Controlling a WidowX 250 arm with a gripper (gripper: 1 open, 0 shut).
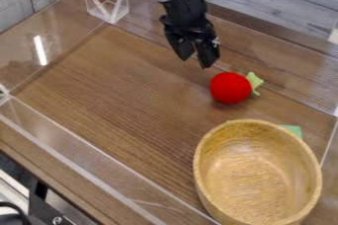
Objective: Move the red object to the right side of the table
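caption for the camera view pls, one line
Open gripper above the table, near the red toy; wooden bowl in front.
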